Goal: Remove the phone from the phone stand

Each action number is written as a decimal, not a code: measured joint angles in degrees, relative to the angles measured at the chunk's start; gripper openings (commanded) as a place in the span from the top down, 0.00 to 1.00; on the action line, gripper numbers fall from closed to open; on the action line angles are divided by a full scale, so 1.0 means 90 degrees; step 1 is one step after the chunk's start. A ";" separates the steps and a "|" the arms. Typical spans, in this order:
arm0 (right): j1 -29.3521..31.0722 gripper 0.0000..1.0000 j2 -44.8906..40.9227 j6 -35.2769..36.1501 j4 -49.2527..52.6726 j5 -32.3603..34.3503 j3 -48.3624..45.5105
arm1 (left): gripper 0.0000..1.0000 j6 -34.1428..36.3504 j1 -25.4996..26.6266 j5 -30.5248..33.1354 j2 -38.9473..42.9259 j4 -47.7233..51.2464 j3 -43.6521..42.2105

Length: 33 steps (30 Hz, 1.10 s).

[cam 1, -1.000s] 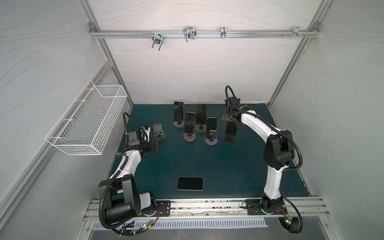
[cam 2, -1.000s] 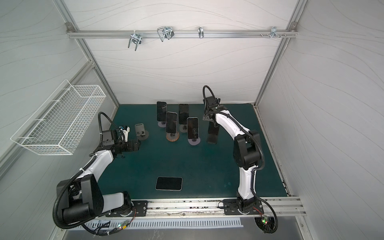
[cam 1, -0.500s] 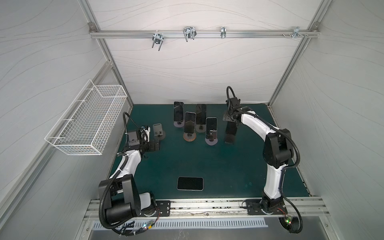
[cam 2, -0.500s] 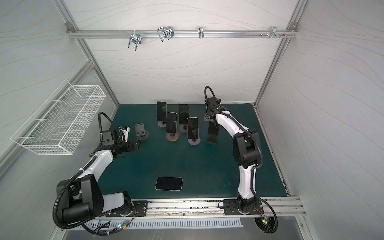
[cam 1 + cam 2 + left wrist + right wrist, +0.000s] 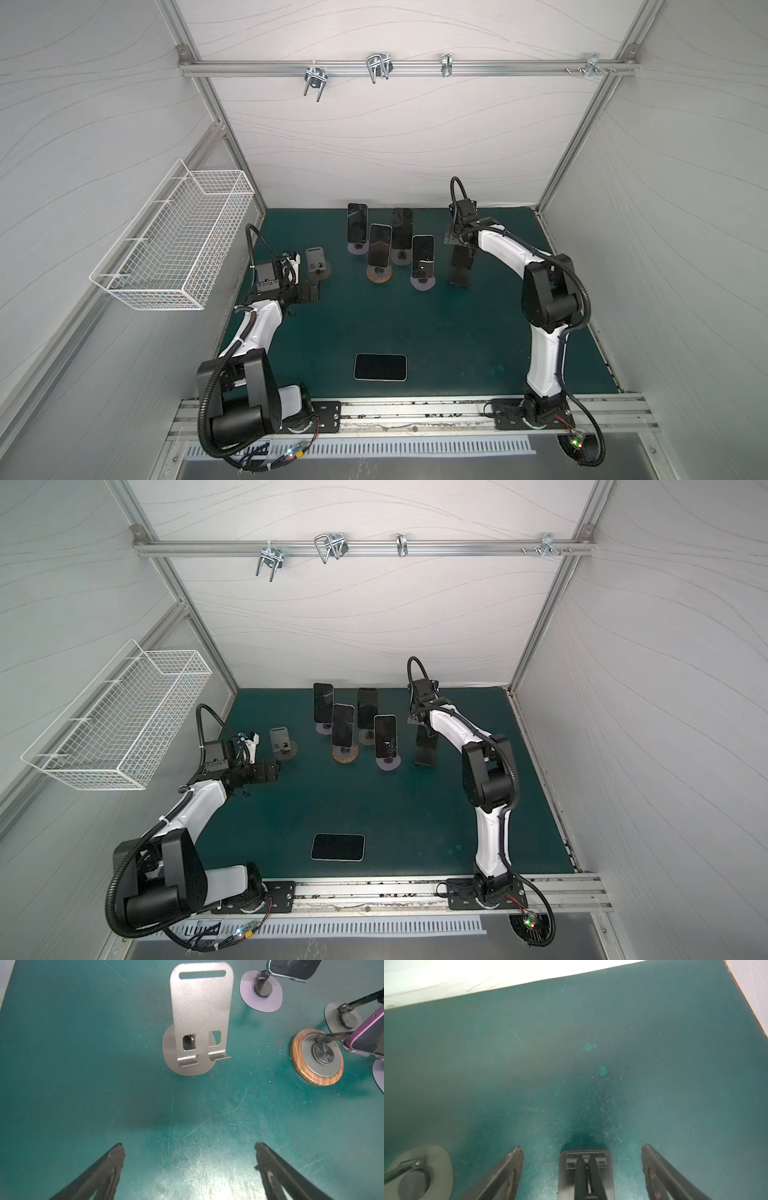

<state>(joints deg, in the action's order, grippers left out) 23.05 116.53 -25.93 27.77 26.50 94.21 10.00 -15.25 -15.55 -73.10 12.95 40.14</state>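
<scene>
At the right end of the row, a dark phone (image 5: 460, 268) (image 5: 427, 748) leans on a black phone stand (image 5: 586, 1174). My right gripper (image 5: 459, 245) (image 5: 581, 1149) hangs over its top from behind. It is open, with one finger (image 5: 515, 1167) on each side of the stand and a gap on both sides. The phone itself does not show in the right wrist view. My left gripper (image 5: 316, 291) (image 5: 189, 1147) is open and empty, low over the mat in front of an empty grey stand (image 5: 318, 266) (image 5: 200, 1018).
Several more phones stand on stands at the back middle, among them one on a wood-rimmed base (image 5: 379, 247) and one on a lilac base (image 5: 422, 255). A phone (image 5: 380, 367) lies flat near the front. A white wire basket (image 5: 174, 245) hangs on the left wall.
The right arm's elbow has shifted slightly to the left while its gripper stays over the black stand. The left arm has not moved.
</scene>
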 measured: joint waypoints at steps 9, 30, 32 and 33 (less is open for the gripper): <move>-0.0034 0.09 -0.0010 -0.0002 -0.0041 0.0097 -0.0279 | 0.00 -0.0022 0.0000 0.0027 0.0000 0.0000 0.0000; -0.0036 0.05 -0.0138 0.0010 -0.0102 0.0024 -0.0498 | 0.00 -0.0046 0.0000 0.0044 0.0000 0.0000 0.0000; -0.0036 0.06 -0.0160 0.0019 -0.0153 -0.0010 -0.0520 | 0.01 -0.0046 0.0002 0.0044 0.0000 0.0000 0.0000; -0.0036 0.06 -0.0194 0.0032 -0.0199 -0.0034 -0.0554 | 0.01 -0.0046 0.0000 0.0044 0.0000 0.0000 0.0000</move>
<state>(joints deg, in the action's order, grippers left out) 22.72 114.78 -25.65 25.98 26.20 89.23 9.58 -15.25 -15.16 -73.10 12.95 40.14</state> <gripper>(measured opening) 0.946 0.995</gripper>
